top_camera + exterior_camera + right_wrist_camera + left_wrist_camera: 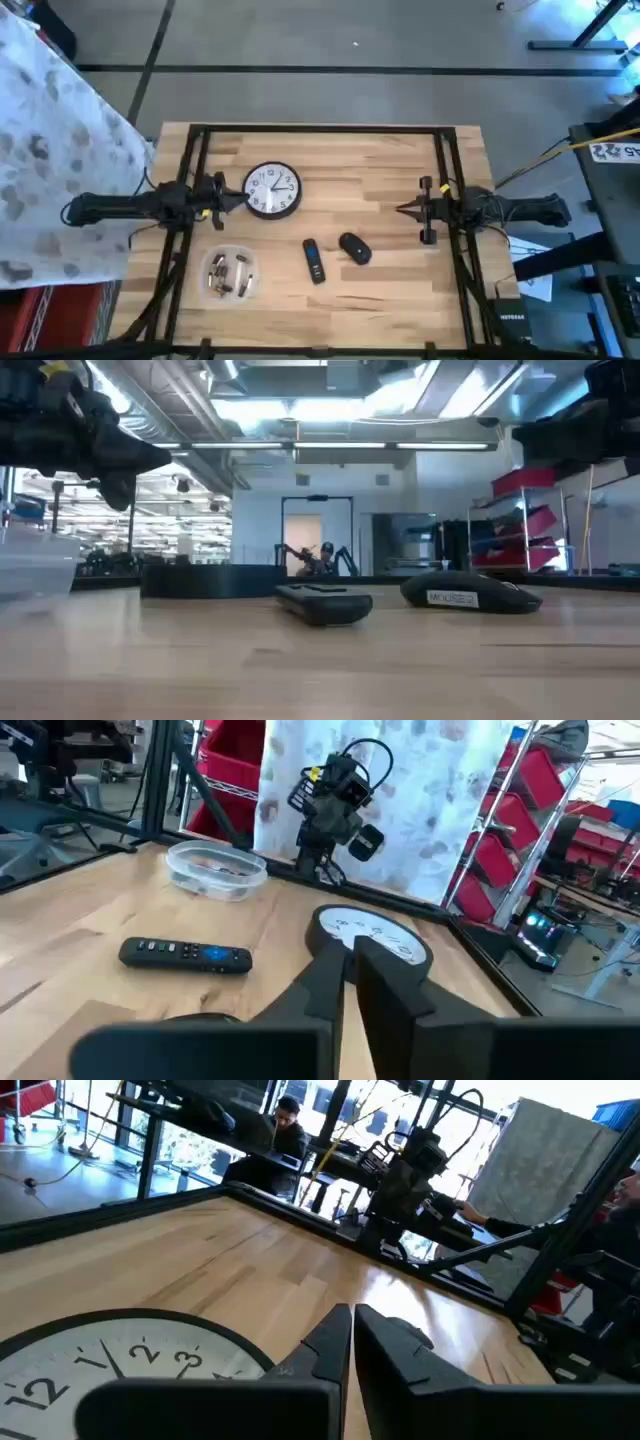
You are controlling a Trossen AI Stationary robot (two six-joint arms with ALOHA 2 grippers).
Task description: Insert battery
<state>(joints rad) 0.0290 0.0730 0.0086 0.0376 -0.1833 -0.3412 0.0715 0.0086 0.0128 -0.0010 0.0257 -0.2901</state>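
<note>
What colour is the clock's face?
White, with a dark rim; the clock shows best in the high view.

The light wooden table (380, 190) carries a round white wall clock (272, 190), a dark remote control (314, 261), a black computer mouse (355, 248) and a clear dish of batteries (229, 274).

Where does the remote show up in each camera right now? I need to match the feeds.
High view: the remote lies front of centre, left of the mouse.
Low view: remote centre, mouse to its right.
Left wrist view: not in it.
Right wrist view: remote left of centre.
Shared landmark: the clock.
</note>
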